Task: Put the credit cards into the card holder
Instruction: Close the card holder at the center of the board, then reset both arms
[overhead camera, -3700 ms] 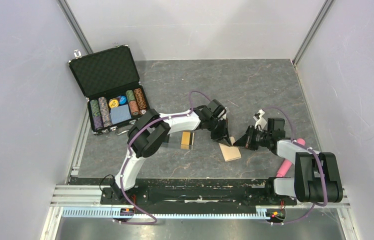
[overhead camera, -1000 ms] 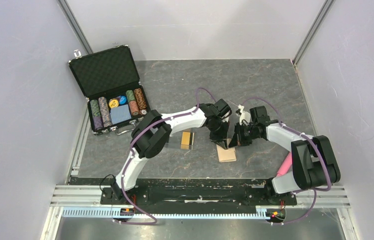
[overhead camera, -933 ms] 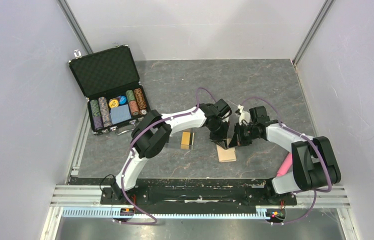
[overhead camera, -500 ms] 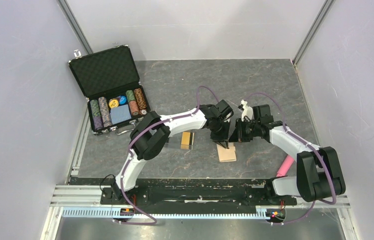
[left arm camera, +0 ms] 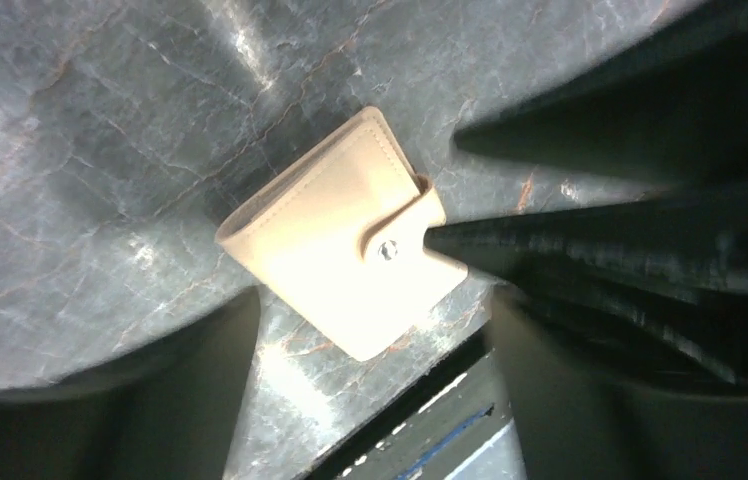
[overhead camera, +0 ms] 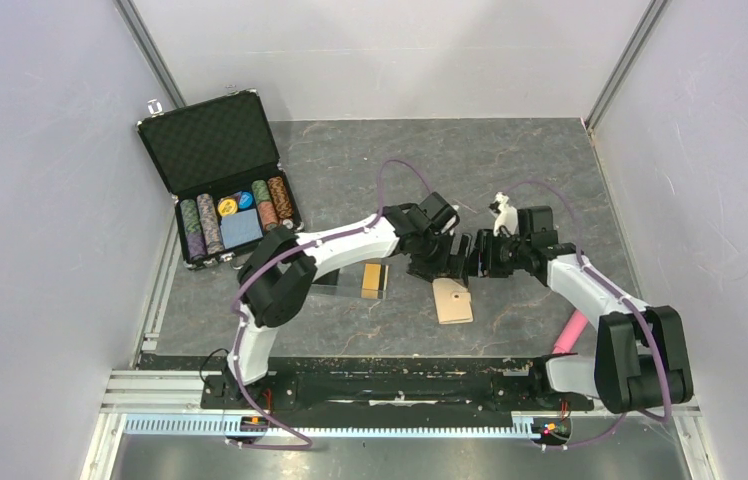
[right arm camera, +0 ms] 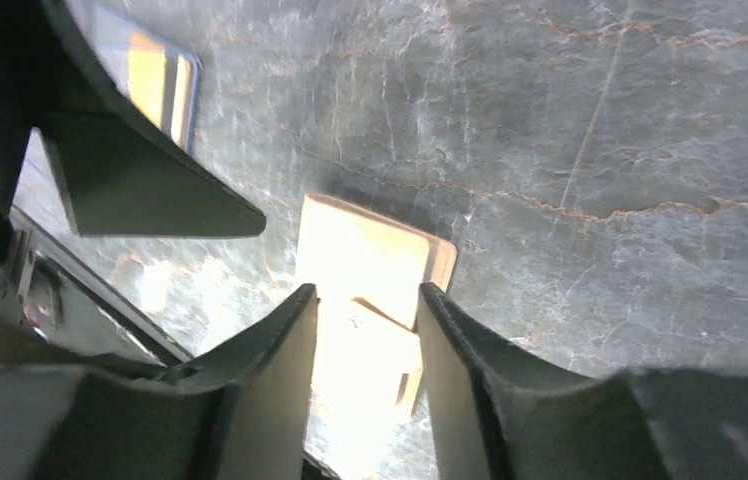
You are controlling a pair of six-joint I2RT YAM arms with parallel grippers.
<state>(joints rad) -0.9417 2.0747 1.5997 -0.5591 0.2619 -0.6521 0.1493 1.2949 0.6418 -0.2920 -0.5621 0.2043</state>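
The left gripper [left arm camera: 374,300] is spread wide and empty. The right gripper [right arm camera: 365,295] is narrow, with nothing between its fingers. Both sit at the centre of the top view, above the closed tan card holder [overhead camera: 452,300] (snap tab fastened). The gold-orange card [overhead camera: 374,278] lies in a clear tray left of it.

- left white-and-black arm [overhead camera: 345,241]: base at near left, elbow raised. Forearm runs right and slightly far to mid-scene, wrist bent downward.
- left black two-finger gripper [overhead camera: 442,266]: points down and to the right. Its fingers [left arm camera: 640,350] are blurred and dark in the left wrist view, set wide apart.
- right white-and-black arm [overhead camera: 590,285]: base at near right, upper link upright. Forearm reaches left and far.
- right black two-finger gripper [overhead camera: 478,260]: aimed left, just beside the left black two-finger gripper. Whether they touch is unclear. Its fingers [right arm camera: 270,380] are parted by a narrow gap.
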